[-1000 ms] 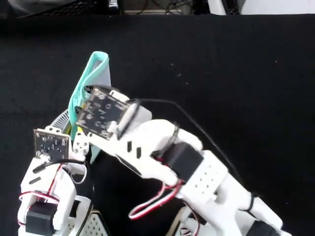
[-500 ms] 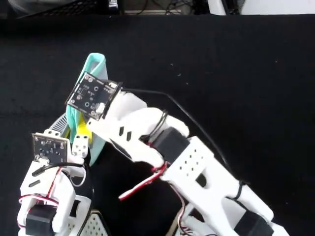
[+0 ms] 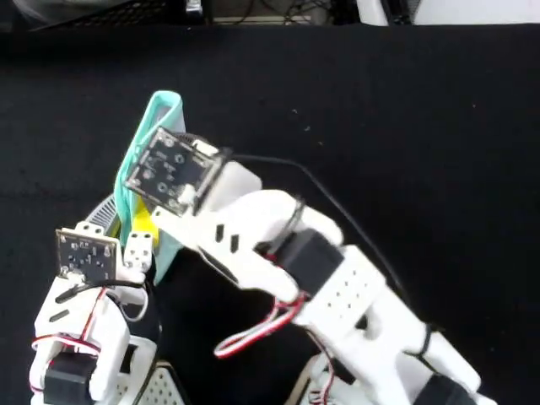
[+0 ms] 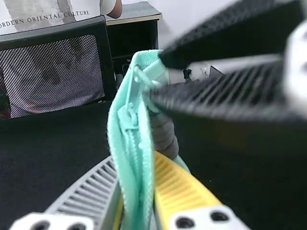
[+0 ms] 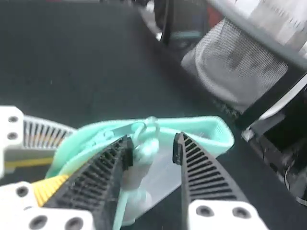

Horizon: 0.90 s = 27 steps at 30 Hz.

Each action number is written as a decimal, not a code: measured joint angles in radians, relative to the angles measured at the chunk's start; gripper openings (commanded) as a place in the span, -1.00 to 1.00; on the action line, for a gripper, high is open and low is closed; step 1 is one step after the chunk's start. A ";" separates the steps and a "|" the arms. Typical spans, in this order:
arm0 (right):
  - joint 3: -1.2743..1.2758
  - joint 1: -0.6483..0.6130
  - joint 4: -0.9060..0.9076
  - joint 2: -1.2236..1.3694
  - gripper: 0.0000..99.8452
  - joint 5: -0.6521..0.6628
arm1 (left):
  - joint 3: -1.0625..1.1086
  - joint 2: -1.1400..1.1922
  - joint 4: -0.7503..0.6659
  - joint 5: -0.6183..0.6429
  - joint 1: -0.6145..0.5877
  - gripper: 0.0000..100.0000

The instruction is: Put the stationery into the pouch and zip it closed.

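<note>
High view, change: half a second ago the right arm's wrist had gone along the pouch [image 3: 160,114] toward its far end. Now it has come back a little toward the left arm.
Meaning for the task: I judge this as work on the zip, not on loading. The zip teeth near the left claw look joined, but I cannot tell how far the zip is closed, nor whether the stationery is inside.
Right claw [image 5: 152,141]: its black fingers are apart, with the zip pull [image 5: 145,130] between them and not pinched.
Left claw [image 4: 136,160]: its grey and yellow fingers are pressed together on the near end of the pouch and hold it on its edge.
Pouch: mint green, stretched from the left claw away toward the far side of the black table [image 3: 380,126].
Around: a black cable [image 3: 287,173] runs over the right arm, and a mesh-backed chair [image 4: 53,72] stands behind the table.
In the way: the left claw sits on the zip line itself, so the slider may stop against it. The right claw probably has to close on the pull first.
</note>
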 measured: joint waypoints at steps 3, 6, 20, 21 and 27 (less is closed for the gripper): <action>0.031 0.003 -0.044 -0.003 -0.70 0.000 | 0.000 0.000 0.000 0.000 0.000 -0.94; 0.038 0.003 -0.071 0.002 -0.70 0.000 | 0.000 0.000 0.000 0.000 0.000 -0.94; -0.005 0.005 0.061 0.015 -0.70 0.029 | 0.000 0.000 0.000 0.000 0.000 -0.94; -0.006 0.003 0.068 0.015 -0.70 0.037 | 0.000 0.000 0.000 0.000 0.000 -0.94; -0.006 -0.014 0.071 0.023 -0.70 0.057 | 0.000 0.000 0.000 0.002 0.000 -0.94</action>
